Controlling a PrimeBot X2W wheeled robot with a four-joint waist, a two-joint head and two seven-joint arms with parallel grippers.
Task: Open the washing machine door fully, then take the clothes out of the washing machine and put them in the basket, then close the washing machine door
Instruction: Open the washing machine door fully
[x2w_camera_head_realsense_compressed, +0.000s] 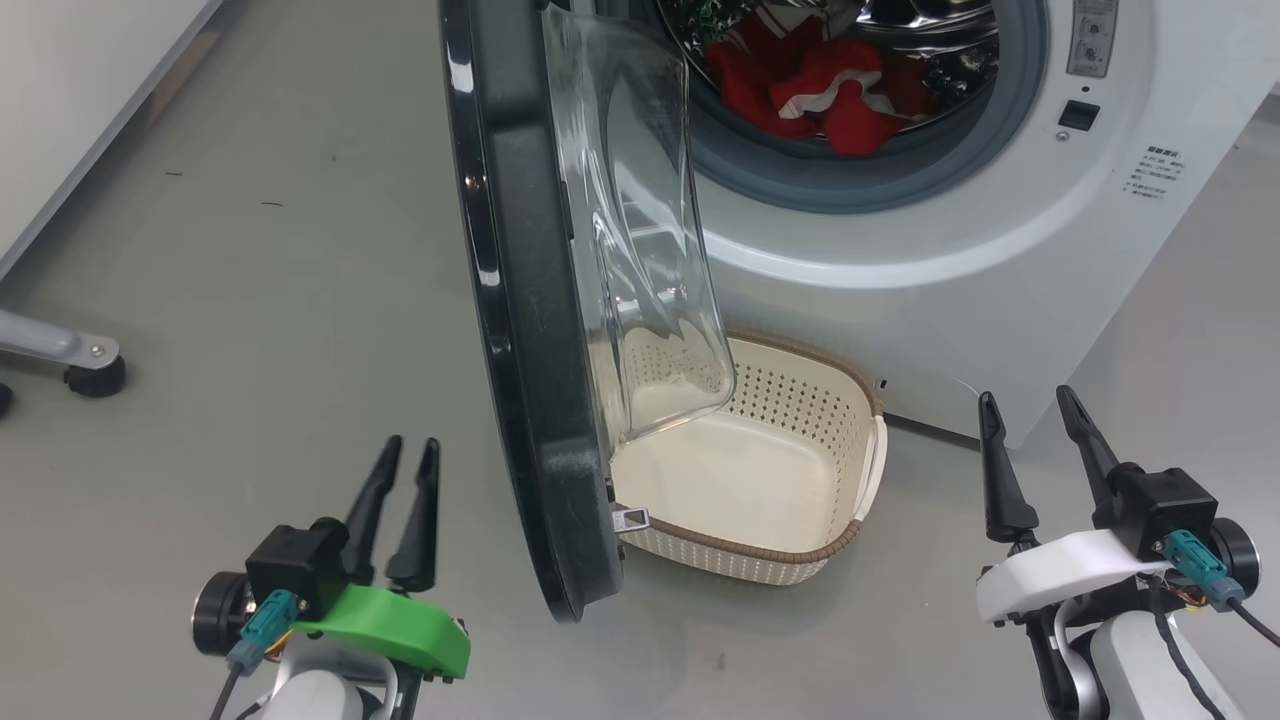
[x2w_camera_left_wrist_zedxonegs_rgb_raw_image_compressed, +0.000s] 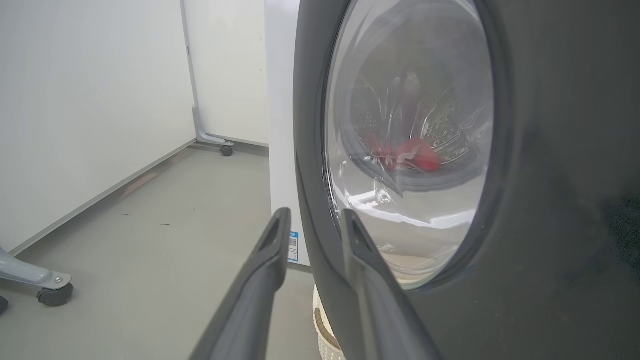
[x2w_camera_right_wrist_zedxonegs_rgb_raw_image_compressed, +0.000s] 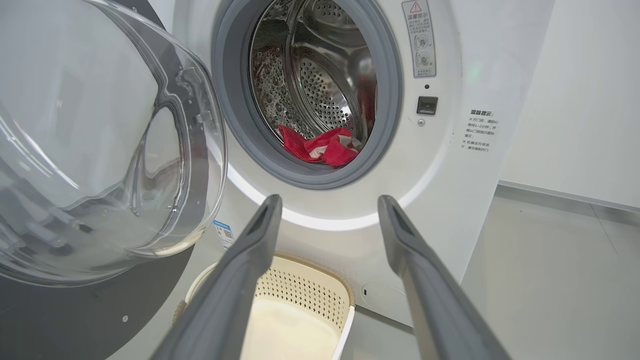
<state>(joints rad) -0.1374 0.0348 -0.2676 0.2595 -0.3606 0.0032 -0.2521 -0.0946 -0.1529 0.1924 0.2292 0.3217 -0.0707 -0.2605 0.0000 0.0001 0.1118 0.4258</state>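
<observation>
The washing machine door (x2w_camera_head_realsense_compressed: 520, 300) stands ajar, edge-on to me, its clear glass bowl (x2w_camera_head_realsense_compressed: 640, 220) hanging over the basket (x2w_camera_head_realsense_compressed: 740, 555). The cream basket sits on the floor against the white washing machine (x2w_camera_head_realsense_compressed: 950, 250). Red clothes (x2w_camera_head_realsense_compressed: 810, 90) with white trim lie in the drum. My left gripper (x2w_camera_head_realsense_compressed: 412, 442) is on the door's outer side, a little short of the black rim, fingers narrowly apart and holding nothing. My right gripper (x2w_camera_head_realsense_compressed: 1027, 395) is wide open to the right of the basket. In the right wrist view it (x2w_camera_right_wrist_zedxonegs_rgb_raw_image_compressed: 329, 199) points at the drum mouth and the clothes (x2w_camera_right_wrist_zedxonegs_rgb_raw_image_compressed: 322, 147).
A grey stand leg with a caster (x2w_camera_head_realsense_compressed: 80, 360) rests on the floor at far left, near a white wall panel (x2w_camera_head_realsense_compressed: 60, 120). Bare grey floor stretches left of the door and right of the machine.
</observation>
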